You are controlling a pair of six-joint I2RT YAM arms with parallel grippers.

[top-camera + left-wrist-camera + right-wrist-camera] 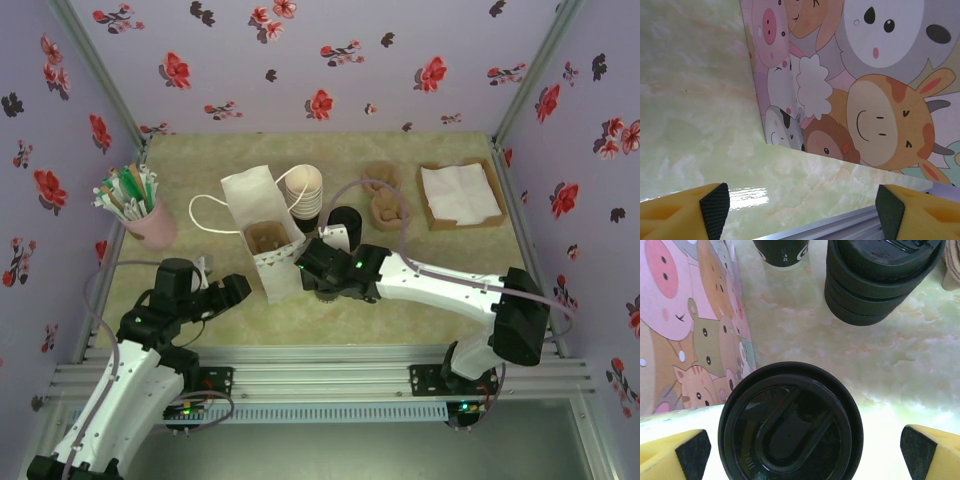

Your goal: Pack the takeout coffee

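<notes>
The takeout coffee (790, 426) stands upright, its round black lid seen from straight above. My right gripper (805, 455) is open, one yellow finger on each side of the lid and a gap on both sides. A paper bag (258, 228) stands just left of the cup, its mouth open upward, its side printed with cartoon animals (685, 325). In the top view my right gripper (318, 262) sits at the bag's right side and covers the cup. My left gripper (233, 289) hangs open near the bag's lower left, facing the printed side (865, 85), with nothing between its fingers.
A squat stack of black lids (880, 275) and a stack of lidless cups (303, 190) stand just behind the coffee. A pink holder of stirrers (140, 205) is at the left. Brown holders (385, 195) and a napkin tray (460, 195) are at the back right. An aluminium rail (850, 222) edges the table.
</notes>
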